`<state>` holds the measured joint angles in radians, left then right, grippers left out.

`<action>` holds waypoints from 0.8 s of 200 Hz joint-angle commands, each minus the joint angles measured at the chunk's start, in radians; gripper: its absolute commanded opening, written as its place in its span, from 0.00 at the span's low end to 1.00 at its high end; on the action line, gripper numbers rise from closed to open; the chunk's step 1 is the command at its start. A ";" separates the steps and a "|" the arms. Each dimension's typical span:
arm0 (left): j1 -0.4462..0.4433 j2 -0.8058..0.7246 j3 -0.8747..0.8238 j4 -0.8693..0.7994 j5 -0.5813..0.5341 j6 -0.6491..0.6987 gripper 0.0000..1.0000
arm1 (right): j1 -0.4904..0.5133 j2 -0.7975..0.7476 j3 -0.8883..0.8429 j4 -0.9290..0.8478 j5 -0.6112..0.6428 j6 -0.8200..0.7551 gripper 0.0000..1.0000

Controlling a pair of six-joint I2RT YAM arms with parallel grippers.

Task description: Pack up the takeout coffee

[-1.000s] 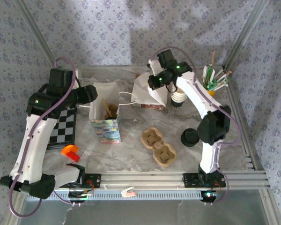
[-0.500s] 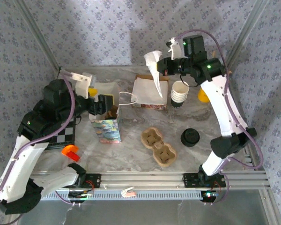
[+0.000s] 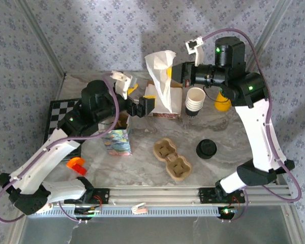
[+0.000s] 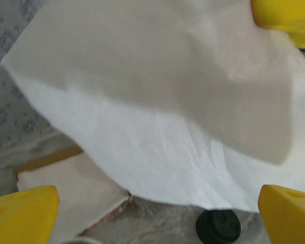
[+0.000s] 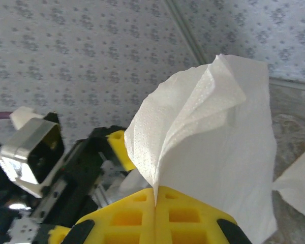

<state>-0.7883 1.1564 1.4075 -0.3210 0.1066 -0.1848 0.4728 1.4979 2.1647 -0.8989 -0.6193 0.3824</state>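
The right gripper point(image 3: 172, 74) was clamped on a large white paper napkin point(image 3: 157, 66), which was held up in the air above the far part of the marbled table point(image 3: 234, 137). The left gripper point(image 3: 144, 104) was spread wide beside the hanging sheet, and nothing was gripped between its yellow pads point(image 4: 25, 213).

Little of the task could be judged as done. Both hollows of the brown moulded-pulp tray point(image 3: 171, 158) were left unfilled, and the printed white paper bag point(image 3: 117, 140) was left standing open at the left. The small dark paper cup with a round black plastic lid point(image 3: 206, 149) was set upright on the table, near the tray but apart from it. It was touched by neither gripper and lay well apart from both, towards the near edge. In the left wrist view it was glimpsed under the napkin's lower edge. Seating and bagging the cup were judged to remain.
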 commanded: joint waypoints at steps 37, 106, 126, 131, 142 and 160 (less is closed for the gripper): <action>-0.088 -0.077 -0.139 0.243 -0.100 0.502 1.00 | 0.020 -0.023 0.040 0.019 -0.105 0.071 0.00; -0.088 -0.051 -0.185 0.418 -0.132 0.695 1.00 | 0.028 0.012 0.055 0.008 -0.154 0.080 0.00; -0.089 -0.032 -0.209 0.508 -0.097 0.704 1.00 | 0.034 0.020 0.055 0.042 -0.174 0.106 0.00; -0.088 -0.023 -0.205 0.515 -0.095 0.706 1.00 | 0.036 0.024 0.057 0.049 -0.183 0.111 0.00; -0.088 -0.005 -0.191 0.537 -0.106 0.703 1.00 | 0.043 0.028 0.057 0.059 -0.194 0.121 0.00; -0.088 0.013 -0.194 0.614 -0.103 0.701 1.00 | 0.046 0.032 0.046 0.063 -0.199 0.131 0.00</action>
<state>-0.8757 1.1481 1.1839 0.1390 -0.0090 0.4938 0.5102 1.5188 2.1963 -0.8680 -0.7719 0.4805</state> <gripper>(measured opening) 0.998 0.052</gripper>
